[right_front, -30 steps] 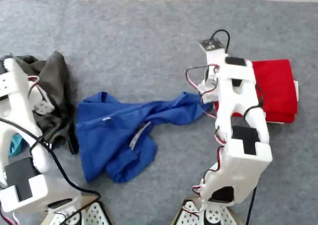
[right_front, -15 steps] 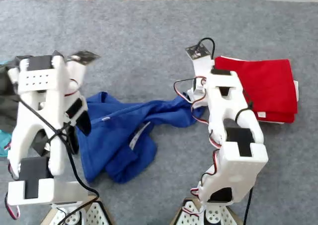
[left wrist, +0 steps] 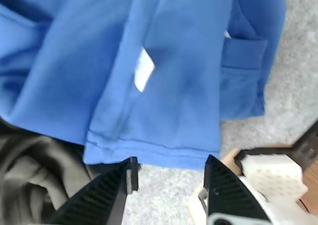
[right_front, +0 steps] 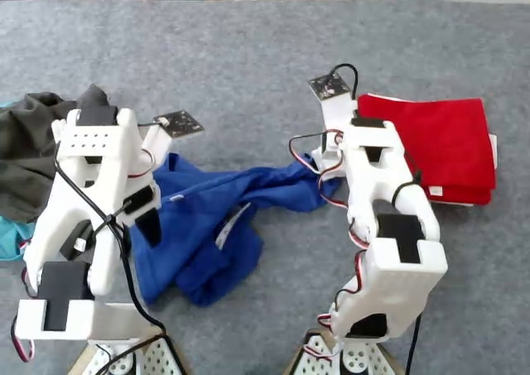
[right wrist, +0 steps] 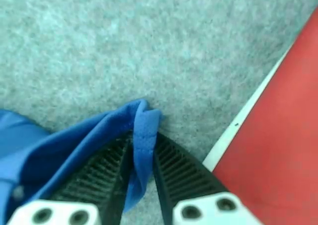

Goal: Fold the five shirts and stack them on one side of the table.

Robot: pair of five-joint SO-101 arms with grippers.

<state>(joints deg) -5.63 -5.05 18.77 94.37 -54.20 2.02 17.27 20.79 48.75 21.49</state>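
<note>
**Right gripper pinches the blue shirt, left gripper open over its other side**

The blue shirt lies crumpled on the grey table, in the middle, between the two arms. One long part of it stretches to the right, towards the right arm. The right gripper is clamped on the end of this part. In the right wrist view a fold of blue cloth is pressed between the two black fingers, and its tip sticks out past them. This pinched end is just beside the red shirt but does not touch it, because a strip of grey table lies between them.

The red shirt is folded into a neat rectangle on the right side of the table. Under it a white layer shows at the right edge; I cannot tell what it is.

The left gripper is over the left edge of the blue shirt. Its jaws stand apart and hold nothing, and the hem of the shirt shows between and beyond them. I cannot tell whether they touch the cloth. A small white label is on the blue shirt.

The dark shirt lies unfolded in a heap on the left side of the table, right against the blue shirt's hem. A teal cloth shows at the left edge, nearer than the dark shirt.
</note>
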